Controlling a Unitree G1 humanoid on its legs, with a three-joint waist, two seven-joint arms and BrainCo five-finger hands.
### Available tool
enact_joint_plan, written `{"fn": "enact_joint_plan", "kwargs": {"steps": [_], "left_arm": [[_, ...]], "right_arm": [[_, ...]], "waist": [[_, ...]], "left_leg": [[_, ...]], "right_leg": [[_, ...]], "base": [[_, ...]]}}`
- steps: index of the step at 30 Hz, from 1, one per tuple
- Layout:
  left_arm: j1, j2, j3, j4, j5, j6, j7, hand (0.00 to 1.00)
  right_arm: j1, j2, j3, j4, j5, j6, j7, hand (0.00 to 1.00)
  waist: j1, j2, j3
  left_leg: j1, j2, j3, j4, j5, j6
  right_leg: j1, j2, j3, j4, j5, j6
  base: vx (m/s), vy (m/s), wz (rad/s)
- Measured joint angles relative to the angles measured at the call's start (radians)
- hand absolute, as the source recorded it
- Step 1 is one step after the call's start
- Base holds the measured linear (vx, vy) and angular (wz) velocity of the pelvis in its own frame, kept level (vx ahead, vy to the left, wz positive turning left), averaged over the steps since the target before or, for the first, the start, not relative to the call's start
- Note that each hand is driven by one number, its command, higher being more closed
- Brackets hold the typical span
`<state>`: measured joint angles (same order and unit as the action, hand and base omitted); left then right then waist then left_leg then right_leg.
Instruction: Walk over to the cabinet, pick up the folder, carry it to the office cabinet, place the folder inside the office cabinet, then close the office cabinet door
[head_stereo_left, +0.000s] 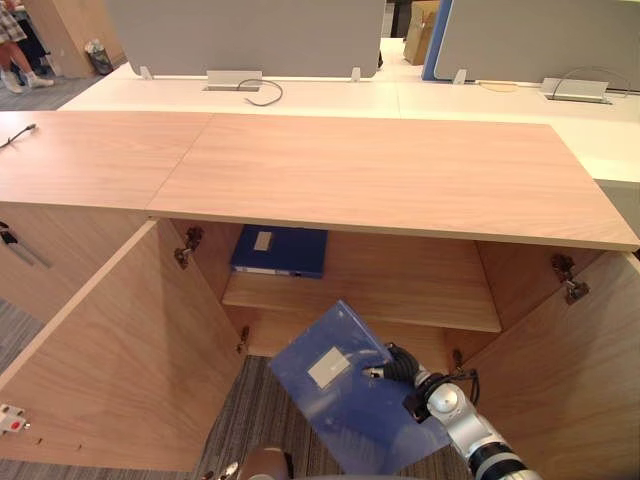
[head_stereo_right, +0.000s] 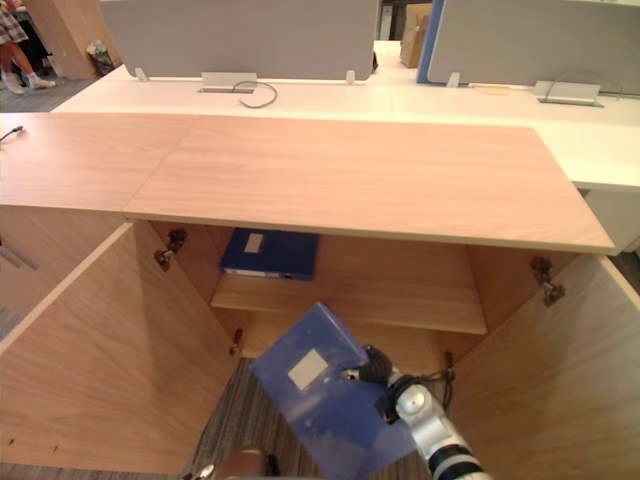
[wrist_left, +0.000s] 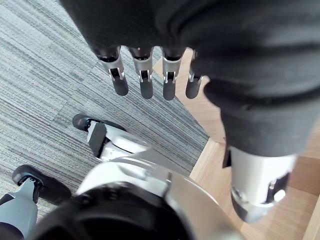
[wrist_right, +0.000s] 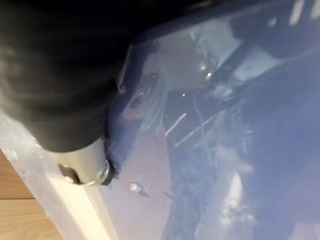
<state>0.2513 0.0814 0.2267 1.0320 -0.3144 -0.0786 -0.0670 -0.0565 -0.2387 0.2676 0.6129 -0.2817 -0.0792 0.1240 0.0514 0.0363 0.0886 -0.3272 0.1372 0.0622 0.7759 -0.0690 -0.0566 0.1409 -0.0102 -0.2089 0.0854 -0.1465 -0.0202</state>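
A translucent blue folder (head_stereo_left: 345, 400) with a white label hangs tilted in front of the open office cabinet (head_stereo_left: 400, 290), low before the lower compartment. My right hand (head_stereo_left: 402, 366) comes in from the lower right and is shut on the folder's right edge. In the right wrist view the folder (wrist_right: 210, 150) lies right against the hand. A dark blue binder (head_stereo_left: 282, 250) lies flat on the upper shelf at the left. My left hand (wrist_left: 145, 75) hangs over the grey carpet with straight fingers and holds nothing.
Both cabinet doors stand wide open, the left door (head_stereo_left: 120, 370) and the right door (head_stereo_left: 580, 380). The wooden top (head_stereo_left: 380, 170) overhangs the shelves. Behind it are white desks with grey screens (head_stereo_left: 250, 35). A person's legs (head_stereo_left: 12, 50) show at the far left.
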Motion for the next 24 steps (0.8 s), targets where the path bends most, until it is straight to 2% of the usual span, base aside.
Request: {"fn": "enact_joint_plan", "kwargs": {"steps": [1, 2, 5, 6, 7, 8, 9, 11, 12, 15, 20, 22, 24], "left_arm": [[0.001, -0.002, 0.008, 0.001, 0.000, 0.002, 0.002, 0.00], [0.003, -0.007, 0.018, 0.003, 0.000, 0.007, 0.003, 0.00], [0.003, -0.014, 0.034, 0.018, 0.000, 0.010, 0.009, 0.00], [0.003, -0.014, 0.034, 0.018, 0.000, 0.010, 0.010, 0.00], [0.006, -0.018, 0.034, 0.019, 0.000, 0.010, 0.014, 0.00], [0.014, -0.030, 0.035, 0.021, 0.000, 0.010, 0.019, 0.00], [0.005, -0.024, 0.046, 0.025, -0.002, 0.009, 0.020, 0.00], [-0.005, -0.008, 0.045, 0.019, -0.001, 0.005, 0.031, 0.00], [-0.017, -0.009, 0.044, 0.017, -0.001, 0.003, 0.037, 0.00], [-0.021, -0.010, 0.035, 0.017, -0.001, 0.000, 0.042, 0.00], [-0.022, -0.010, 0.026, 0.017, 0.010, -0.006, 0.042, 0.00], [-0.021, -0.016, 0.025, 0.017, 0.016, -0.006, 0.042, 0.00], [-0.009, -0.021, 0.025, 0.019, 0.039, -0.006, 0.041, 0.00]], "right_arm": [[0.004, 0.012, 0.000, 0.007, 0.008, 0.007, -0.004, 1.00], [0.006, 0.028, 0.000, 0.010, 0.025, 0.020, -0.006, 1.00], [0.006, 0.038, -0.013, 0.009, 0.050, 0.027, -0.016, 1.00], [0.006, 0.038, -0.017, 0.009, 0.060, 0.028, -0.019, 1.00], [0.006, 0.038, -0.025, 0.009, 0.070, 0.031, -0.022, 1.00], [0.004, 0.037, -0.031, 0.013, 0.069, 0.033, -0.024, 1.00], [0.004, 0.051, -0.036, 0.015, 0.070, 0.041, -0.034, 1.00], [-0.004, 0.064, -0.037, 0.007, 0.070, 0.041, -0.036, 1.00], [-0.013, 0.064, -0.039, 0.008, 0.069, 0.042, -0.036, 1.00], [-0.034, 0.076, -0.032, 0.009, 0.067, 0.042, -0.036, 1.00], [-0.051, 0.093, -0.019, 0.029, 0.065, 0.042, -0.036, 1.00], [-0.059, 0.094, -0.017, 0.060, 0.066, 0.045, -0.037, 1.00], [-0.058, 0.094, -0.021, 0.063, 0.090, 0.050, -0.038, 1.00]], "waist": [[0.003, -0.010, 0.007], [0.011, -0.007, 0.012], [0.019, -0.006, 0.019], [0.019, -0.006, 0.020], [0.021, 0.003, 0.018], [0.024, 0.032, 0.012], [0.024, 0.013, 0.016], [0.022, -0.019, 0.009], [0.022, -0.017, 0.009], [0.030, -0.013, 0.005], [0.044, -0.007, -0.012], [0.051, 0.003, -0.022], [0.047, 0.020, -0.029]], "left_leg": [[-0.024, 0.000, -0.002, 0.030, -0.016, -0.003], [-0.038, -0.003, -0.010, 0.014, -0.056, -0.005], [-0.031, -0.041, -0.042, -0.181, -0.073, -0.016], [-0.022, -0.051, -0.056, -0.236, -0.067, -0.018], [0.015, -0.059, -0.077, -0.352, -0.031, -0.028], [0.053, -0.047, -0.089, -0.427, 0.052, -0.025], [0.058, -0.062, -0.074, -0.420, 0.051, -0.023], [0.068, -0.104, -0.050, -0.442, 0.034, 0.002], [0.074, -0.121, -0.038, -0.442, 0.030, 0.019], [0.120, -0.151, 0.006, -0.482, 0.019, 0.039], [0.158, -0.167, 0.075, -0.551, 0.014, 0.065], [0.182, -0.166, 0.100, -0.577, 0.022, 0.070], [0.232, -0.159, 0.119, -0.605, 0.021, 0.079]], "right_leg": [[0.006, -0.002, 0.004, -0.001, 0.000, -0.001], [0.006, -0.007, 0.020, 0.001, -0.001, -0.001], [0.007, -0.035, 0.055, 0.001, -0.001, 0.000], [0.009, -0.041, 0.059, 0.001, -0.005, 0.006], [0.019, -0.044, 0.072, 0.000, -0.015, 0.024], [0.032, -0.035, 0.089, -0.001, -0.030, 0.050], [0.037, -0.055, 0.092, 0.000, -0.034, 0.056], [0.029, -0.100, 0.094, 0.004, -0.044, 0.078], [0.029, -0.121, 0.096, 0.008, -0.042, 0.084], [0.031, -0.165, 0.110, 0.018, -0.029, 0.107], [-0.020, -0.201, 0.161, 0.053, -0.013, 0.131], [-0.049, -0.205, 0.169, 0.098, -0.002, 0.148], [-0.113, -0.208, 0.168, 0.263, 0.000, 0.146]], "base": [[0.13, 0.007, -0.25], [0.13, 0.031, -0.34], [0.15, 0.116, -0.43], [0.19, 0.196, -0.23], [0.19, 0.214, -0.37], [0.18, 0.253, -0.31], [0.13, 0.205, -0.29], [0.14, 0.202, -0.12], [0.14, 0.180, -0.07], [0.11, 0.174, -0.30], [0.07, 0.094, -0.40], [0.08, 0.053, -0.44], [0.09, 0.069, -0.33]]}}
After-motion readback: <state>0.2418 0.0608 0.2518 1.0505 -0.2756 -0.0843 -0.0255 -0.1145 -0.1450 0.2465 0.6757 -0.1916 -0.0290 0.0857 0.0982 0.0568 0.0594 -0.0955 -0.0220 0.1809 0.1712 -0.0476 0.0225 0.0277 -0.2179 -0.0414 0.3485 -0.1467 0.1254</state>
